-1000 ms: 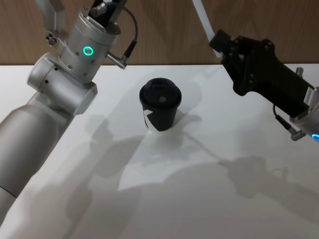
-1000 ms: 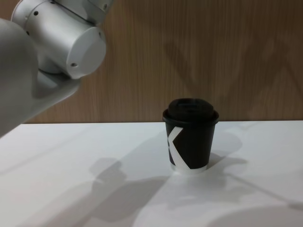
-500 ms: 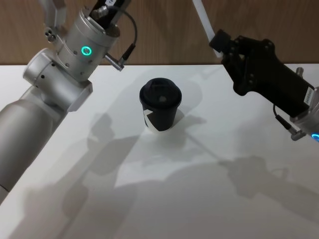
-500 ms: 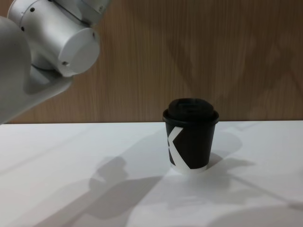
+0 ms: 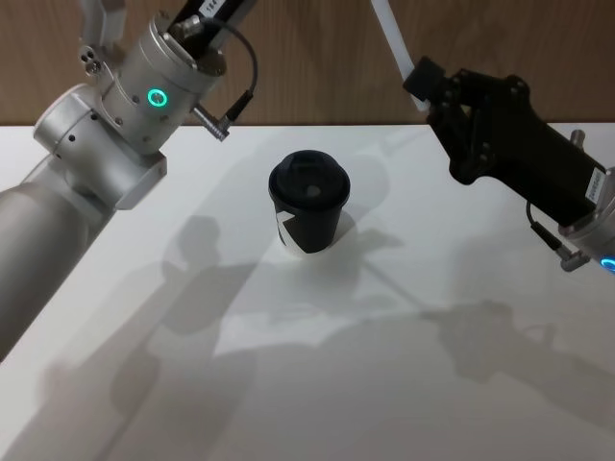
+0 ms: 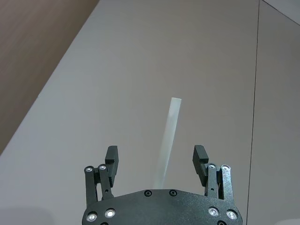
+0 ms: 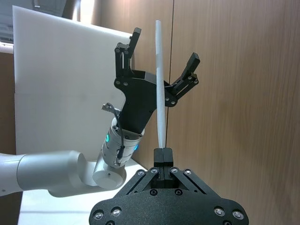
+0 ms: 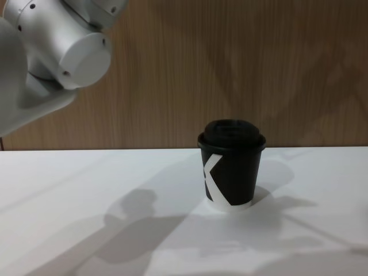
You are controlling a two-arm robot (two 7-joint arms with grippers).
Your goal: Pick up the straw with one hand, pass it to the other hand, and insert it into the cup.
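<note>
White tabletop (image 5: 384, 384) before wood wall (image 5: 307, 58) bears cup (image 5: 309, 204); right end effector (image 7: 162, 154) pinches straw (image 7: 159, 84), left end effector (image 6: 156, 150) gapes.

Left arm (image 5: 91, 154): silver cylindrical segments, green ring light (image 5: 155, 97), black cable (image 5: 254, 69). Left pincer (image 6: 156, 152) and right pincer (image 5: 420, 77): black, silver screws (image 6: 109, 213); right carries a white label (image 5: 598, 185).
</note>
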